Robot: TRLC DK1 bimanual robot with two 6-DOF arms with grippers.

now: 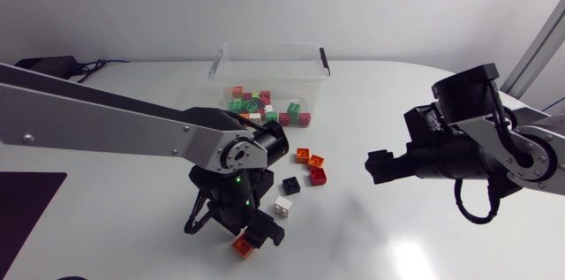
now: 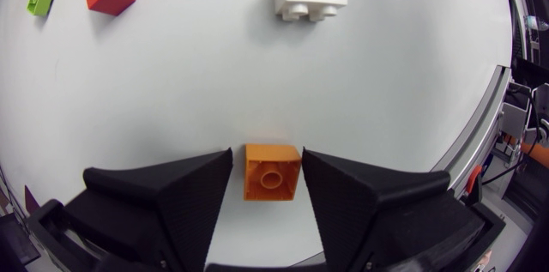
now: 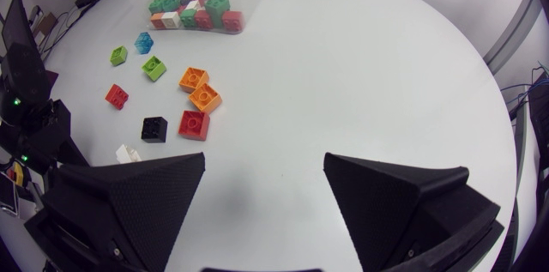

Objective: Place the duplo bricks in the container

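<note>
The left wrist view shows the left gripper [image 2: 267, 157] narrowed about an orange brick [image 2: 272, 172] on the table [image 2: 171, 92], a sliver of gap beside one finger; the right gripper [image 3: 264, 159] gapes wide, holding nothing; loose bricks [image 3: 194, 124] lie short of the container [image 1: 265, 47].

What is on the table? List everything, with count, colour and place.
clear plastic container: one, transparent, far middle of table.
bricks inside it: many; green, red, white, orange.
loose orange duplo bricks: three; two beside a red one, one between left fingers.
loose red bricks: two, mid-table.
black brick, white brick: one each, near left gripper.
green bricks: two, near container.
blue brick: one, there too.
left gripper: open, astride orange brick.
right gripper: open, empty.
</note>
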